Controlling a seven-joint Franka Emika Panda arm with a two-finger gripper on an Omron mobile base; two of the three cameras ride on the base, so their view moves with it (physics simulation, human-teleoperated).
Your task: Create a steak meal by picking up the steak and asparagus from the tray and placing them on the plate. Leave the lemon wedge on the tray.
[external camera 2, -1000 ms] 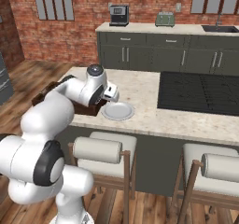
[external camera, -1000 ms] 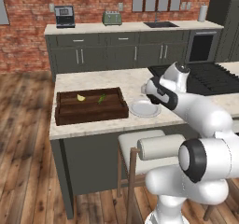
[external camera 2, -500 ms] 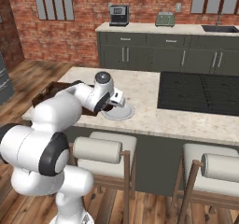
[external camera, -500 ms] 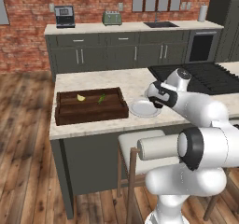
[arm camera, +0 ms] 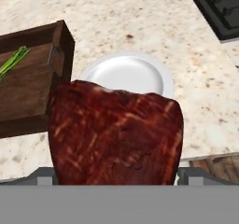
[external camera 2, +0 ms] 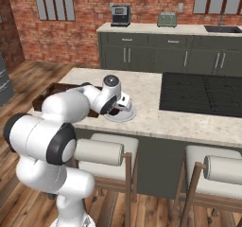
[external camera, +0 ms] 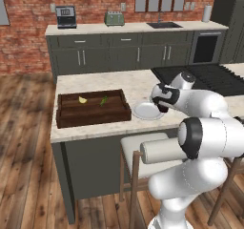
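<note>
The gripper (external camera: 162, 101) hangs just over the near right edge of the plate (external camera: 144, 111), its jaws spread very wide. In the hand view the steak (arm camera: 115, 133) sits right up against the camera between the fingers, whose tips show at the bottom edge on either side of the meat, so the wide jaws look to be closed on it. The steak hangs above the counter (arm camera: 140, 27), nearer the camera than the plate (arm camera: 126, 73), not yet resting on the white surface.

The plate sits just right of the tray (external camera: 93, 109), close beside it and perhaps touching its end wall. The asparagus (external camera: 103, 100) lies inside the tray, toward the end nearest the plate, and the lemon wedge (external camera: 82, 99) lies farther from the plate, to the left of the stalk. In the hand view the green stalk (arm camera: 11, 62) shows on the tray floor (arm camera: 23, 87) left of the plate.

Compared with a second ago, the hand has dropped lower over the plate's rim, and the arm's forearm now reaches lower and closer to the plate. The tray, lemon wedge and asparagus have not shifted.
</note>
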